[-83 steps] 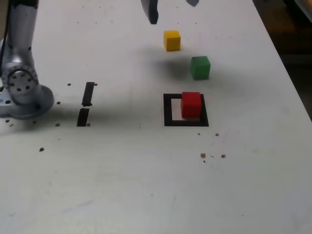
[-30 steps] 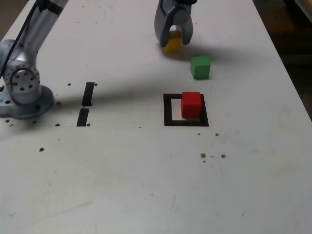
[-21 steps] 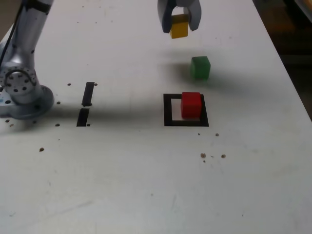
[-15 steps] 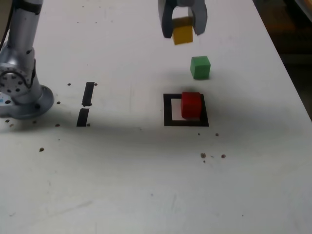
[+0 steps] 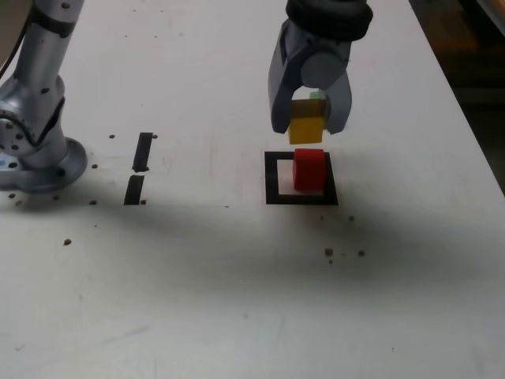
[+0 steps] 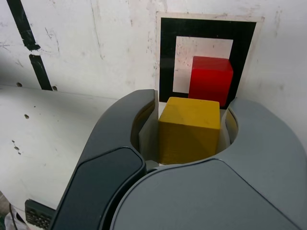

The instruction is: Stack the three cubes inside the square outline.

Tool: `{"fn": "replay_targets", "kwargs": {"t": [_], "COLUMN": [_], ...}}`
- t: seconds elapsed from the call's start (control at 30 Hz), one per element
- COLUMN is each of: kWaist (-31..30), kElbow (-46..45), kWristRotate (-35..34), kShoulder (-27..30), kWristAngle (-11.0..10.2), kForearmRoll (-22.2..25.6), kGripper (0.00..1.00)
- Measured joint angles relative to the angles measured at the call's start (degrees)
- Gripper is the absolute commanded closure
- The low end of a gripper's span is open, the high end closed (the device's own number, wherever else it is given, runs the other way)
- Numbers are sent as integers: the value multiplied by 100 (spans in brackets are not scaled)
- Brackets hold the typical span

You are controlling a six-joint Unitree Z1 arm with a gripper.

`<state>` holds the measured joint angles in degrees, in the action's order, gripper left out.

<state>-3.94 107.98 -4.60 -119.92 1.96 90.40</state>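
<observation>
My gripper is shut on the yellow cube and holds it in the air just above and slightly behind the red cube. The red cube sits inside the black square outline, toward the exterior view's right. In the wrist view the yellow cube is clamped between the grey fingers, with the red cube and the square outline beyond it. Only a sliver of the green cube shows behind the gripper.
Two short black tape strips lie on the white table toward the exterior view's left, near the arm's round base. Small dark specks dot the table in front of the outline.
The gripper closed on the yellow cube at the back, lifted it, and carried it forward and down to just above the red cube. It now hides most of the green cube.
</observation>
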Motion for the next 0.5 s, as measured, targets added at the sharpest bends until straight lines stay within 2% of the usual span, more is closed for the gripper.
{"fn": "replay_targets", "kwargs": {"t": [0.27, 0.5], "kWaist": [10, 10], "kElbow": [-456, -514], "kWristRotate": [-1, -1], "kShoulder": [-140, -181], "kWristAngle": [67, 65], "kForearmRoll": [-464, -602], "kGripper": [75, 75]}}
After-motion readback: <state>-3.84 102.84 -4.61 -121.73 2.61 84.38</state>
